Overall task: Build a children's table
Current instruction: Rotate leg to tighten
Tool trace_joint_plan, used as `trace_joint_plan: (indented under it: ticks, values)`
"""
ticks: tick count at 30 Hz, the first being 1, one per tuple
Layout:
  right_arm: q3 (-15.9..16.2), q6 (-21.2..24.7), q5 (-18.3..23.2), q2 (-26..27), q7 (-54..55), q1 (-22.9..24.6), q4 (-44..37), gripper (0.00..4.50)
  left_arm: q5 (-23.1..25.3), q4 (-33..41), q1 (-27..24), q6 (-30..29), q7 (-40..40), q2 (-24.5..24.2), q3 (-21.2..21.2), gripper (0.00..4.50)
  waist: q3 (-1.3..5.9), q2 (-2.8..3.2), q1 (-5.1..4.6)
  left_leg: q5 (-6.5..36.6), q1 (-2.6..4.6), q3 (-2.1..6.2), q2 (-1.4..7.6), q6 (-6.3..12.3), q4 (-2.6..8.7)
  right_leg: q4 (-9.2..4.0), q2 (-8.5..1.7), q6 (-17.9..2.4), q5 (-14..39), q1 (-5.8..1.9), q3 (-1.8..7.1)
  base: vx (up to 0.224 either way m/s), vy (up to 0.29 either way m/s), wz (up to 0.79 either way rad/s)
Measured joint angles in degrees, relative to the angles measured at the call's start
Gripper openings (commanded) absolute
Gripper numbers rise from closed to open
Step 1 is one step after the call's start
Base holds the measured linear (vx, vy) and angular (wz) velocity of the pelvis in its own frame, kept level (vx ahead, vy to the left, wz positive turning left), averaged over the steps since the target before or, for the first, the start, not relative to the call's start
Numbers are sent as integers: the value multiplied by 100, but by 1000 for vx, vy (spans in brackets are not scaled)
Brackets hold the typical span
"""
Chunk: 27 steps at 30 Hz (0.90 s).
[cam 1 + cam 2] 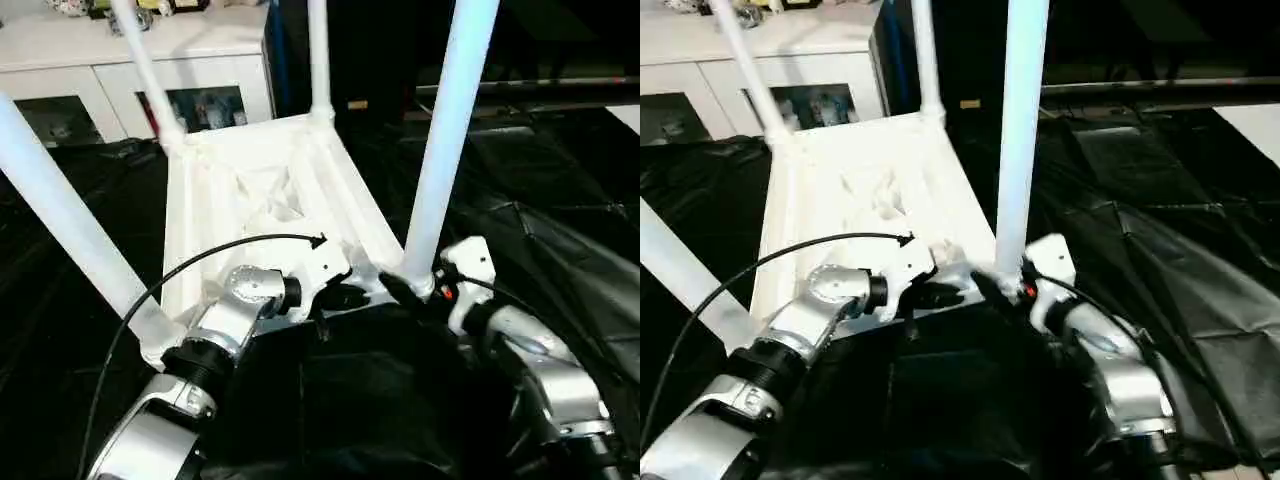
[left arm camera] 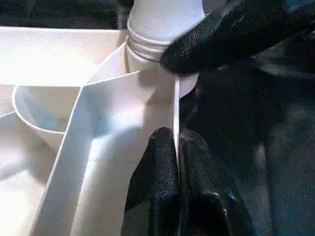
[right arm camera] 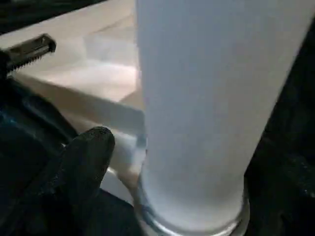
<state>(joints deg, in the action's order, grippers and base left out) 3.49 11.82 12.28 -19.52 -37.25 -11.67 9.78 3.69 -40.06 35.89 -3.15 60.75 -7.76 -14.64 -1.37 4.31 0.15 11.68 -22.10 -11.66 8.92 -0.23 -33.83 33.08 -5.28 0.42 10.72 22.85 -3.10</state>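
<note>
The children's table lies upside down on a black cloth, its ribbed white underside (image 1: pixel 215 215) facing up. Four white legs stand in the corner sockets: near right (image 1: pixel 445 130), near left (image 1: pixel 60 210), far left (image 1: pixel 145 70) and far right (image 1: pixel 318 60). My left gripper (image 2: pixel 174 135) is shut on the thin near rim of the top (image 2: pixel 176 105), just beside the near right socket. My right gripper (image 1: pixel 410 285) sits around the base of the near right leg (image 3: pixel 197 98). One finger (image 3: pixel 88 157) stands a little clear of the leg; the other is hidden behind it.
A white cabinet (image 1: pixel 130 60) with glass doors stands at the back left. Black cloth (image 1: pixel 560 220) covers the floor all around, creased at the right. A black cable (image 1: pixel 200 260) arcs over my left forearm.
</note>
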Motion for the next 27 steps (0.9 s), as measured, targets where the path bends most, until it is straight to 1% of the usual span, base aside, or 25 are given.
trace_joint_plan:
  ticks: [1,4,7,12,16,19,20,23,27]
  values:
    - [-18,2,122,-35,-160,0,31,416,-36,11,0,0,123,-45,-12,0,-2,-2,11,0,-3,0,0,1,-5,1,-2,0,0,0,0,0,0,0]
    - [-37,1,280,-160,-529,-1,41,416,-61,40,-1,20,321,-107,-49,0,-8,-12,31,0,-9,0,0,2,-19,2,-4,0,0,-1,0,0,0,0]
    - [-10,-6,331,-352,-947,-9,60,416,-62,40,-2,82,420,-163,-70,0,-20,-31,39,0,-11,-1,0,3,-28,5,-5,0,0,-3,0,0,0,0]
    - [144,-199,252,-463,-1269,-254,437,416,-62,-20,-1,193,432,-227,-70,0,-30,-45,39,0,-8,-1,5,3,-50,35,-5,-1,-1,-1,0,0,0,0]
    - [258,-347,58,-427,-1306,-418,764,416,-62,-85,36,222,444,-231,-63,0,-37,-56,38,0,-7,-1,6,2,-61,46,-5,-1,-1,-1,0,0,0,0]
    - [251,-368,61,-407,-1310,-464,852,380,-62,-104,43,233,455,-232,-63,0,-36,-54,35,0,-7,-1,6,2,-64,47,-6,-2,-1,-3,1,0,0,0]
    - [244,-374,61,-408,-1310,-477,875,380,-62,-112,47,237,457,-230,-63,0,-36,-54,37,0,-7,-1,6,3,-64,48,-6,-2,-1,-3,1,0,0,0]
    - [233,-453,64,-407,-1312,-481,931,347,-62,-138,54,270,465,-230,-63,0,-35,-53,46,-1,-6,-1,7,3,-65,56,-6,-2,-1,-1,0,0,0,0]
    - [172,-519,65,-382,-1313,-481,990,313,-62,-184,65,336,476,-232,-64,0,-35,-52,66,-1,-6,-1,8,3,-72,72,-6,-2,0,1,0,0,0,0]
